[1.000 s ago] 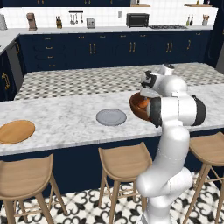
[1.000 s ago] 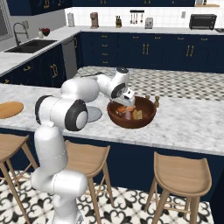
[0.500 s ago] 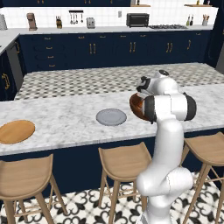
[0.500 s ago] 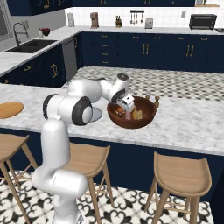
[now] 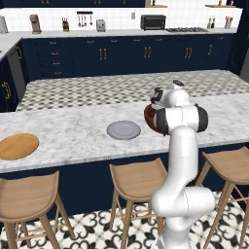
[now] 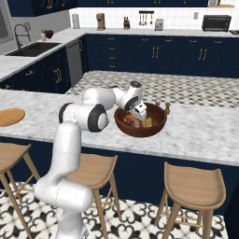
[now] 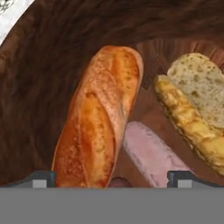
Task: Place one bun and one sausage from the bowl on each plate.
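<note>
Hiding most of bowl [image 5: 149, 115], arm; tool [image 7: 112, 179] seemingly wide open.

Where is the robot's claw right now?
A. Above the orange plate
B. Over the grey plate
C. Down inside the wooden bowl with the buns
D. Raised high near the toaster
C: the open gripper hangs inside the bowl, right above a golden bun and a pink sausage.

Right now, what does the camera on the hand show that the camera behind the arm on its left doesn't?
The hand view looks into the bowl: an orange-brown bun, a pinkish sausage beside it and a yellower bun off to the right, and the open gripper's tips. The left base view shows the grey plate, the wooden plate and the stools. Both share the bowl.
</note>
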